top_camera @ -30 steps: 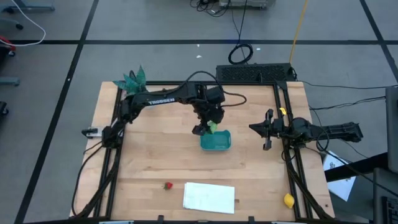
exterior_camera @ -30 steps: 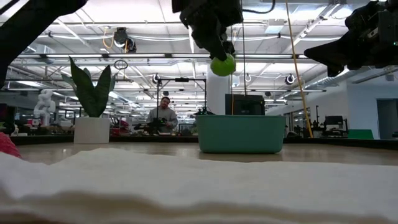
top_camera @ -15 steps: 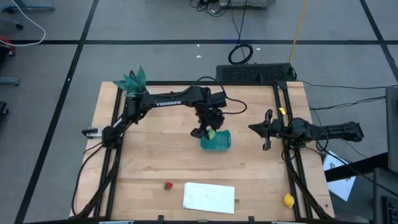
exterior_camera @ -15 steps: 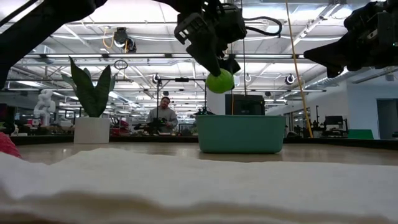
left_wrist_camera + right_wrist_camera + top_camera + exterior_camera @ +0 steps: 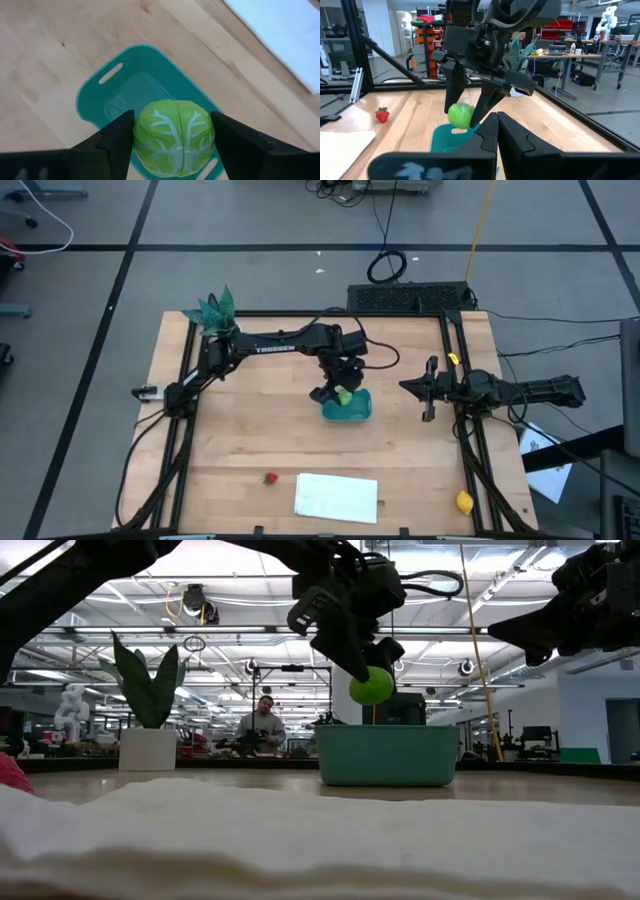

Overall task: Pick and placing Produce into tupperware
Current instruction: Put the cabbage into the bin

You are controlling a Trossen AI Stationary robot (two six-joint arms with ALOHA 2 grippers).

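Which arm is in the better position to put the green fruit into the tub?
Left: the left gripper already holds the green fruit above the teal tub. The right gripper waits, shut, beside it.

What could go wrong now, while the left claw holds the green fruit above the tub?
1. The left claw holds the green toy fruit clearly above the teal tub; released from here, the round fruit may bounce out.
2. In the high view the fruit hangs near the tub's edge, so it could strike the rim and roll onto the table.
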